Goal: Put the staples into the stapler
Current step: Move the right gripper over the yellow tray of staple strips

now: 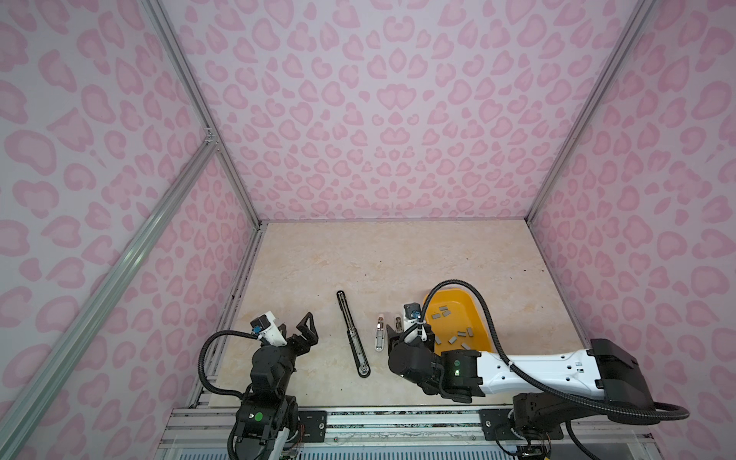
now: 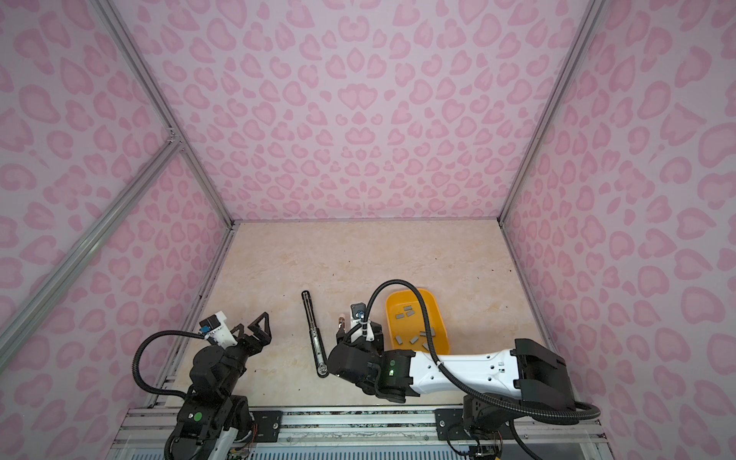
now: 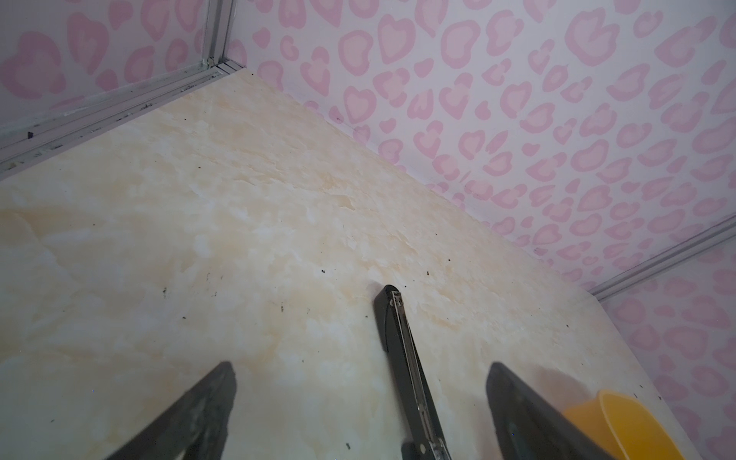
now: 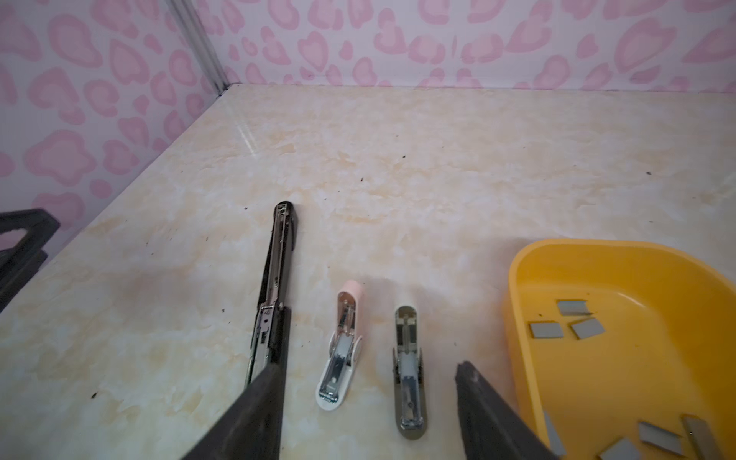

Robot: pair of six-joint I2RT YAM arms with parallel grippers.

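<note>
Taking both top views first: a long black stapler (image 1: 353, 334) lay opened flat on the table (image 1: 318, 259), the left gripper (image 1: 296, 324) stood to its left with jaws apart and empty, and the staples (image 1: 443, 312) lay loose in a yellow tray (image 1: 462, 298). The left wrist view showed that stapler's far end between two spread fingers (image 3: 199, 414), with a tray corner just past one. The right wrist view showed the right gripper (image 4: 370, 368), jaws parted and empty, over a pink stapler (image 4: 340, 350) and a grey stapler (image 4: 408, 370) — both hinged open, near the tray.
</note>
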